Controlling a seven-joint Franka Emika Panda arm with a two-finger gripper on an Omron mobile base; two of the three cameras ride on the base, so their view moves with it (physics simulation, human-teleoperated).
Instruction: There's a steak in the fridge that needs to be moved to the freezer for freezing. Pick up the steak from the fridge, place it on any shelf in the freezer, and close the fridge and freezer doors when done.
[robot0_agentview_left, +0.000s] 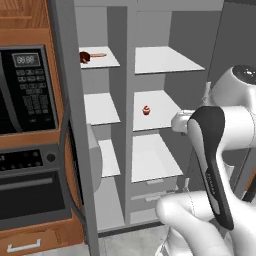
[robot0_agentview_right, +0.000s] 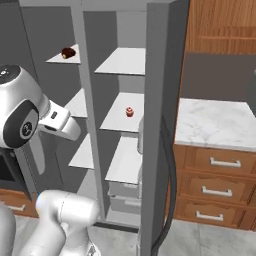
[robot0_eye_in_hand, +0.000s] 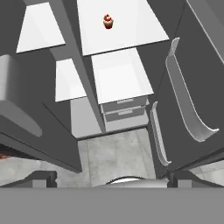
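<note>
Left base view: at far left a black microwave (robot0_agentview_left: 27, 90) sits in wood cabinets. Right of it stands the open grey unit. The narrow freezer (robot0_agentview_left: 100, 115) is left of centre, and the steak (robot0_agentview_left: 85, 57) lies on its top shelf (robot0_agentview_left: 102, 59) in the upper left of the frame, beside a flat pale tan strip (robot0_agentview_left: 98, 55). Right of the divider is the wider fridge (robot0_agentview_left: 155, 105), with a small red cupcake (robot0_agentview_left: 146, 110) on its middle shelf. The white arm (robot0_agentview_left: 220, 150) covers the lower right.

Hand view: the cupcake sits at top centre, white drawers (robot0_eye_in_hand: 122, 109) lie below it, and curved door bins (robot0_eye_in_hand: 188, 105) run down the right side. The gripper's (robot0_eye_in_hand: 112, 178) two dark tips stand far apart at the bottom edge, open and holding nothing.

Right base view: both doors stand open, the fridge door (robot0_agentview_right: 160, 140) edge-on at centre, with a marble tabletop (robot0_agentview_right: 215, 125) at right.
</note>
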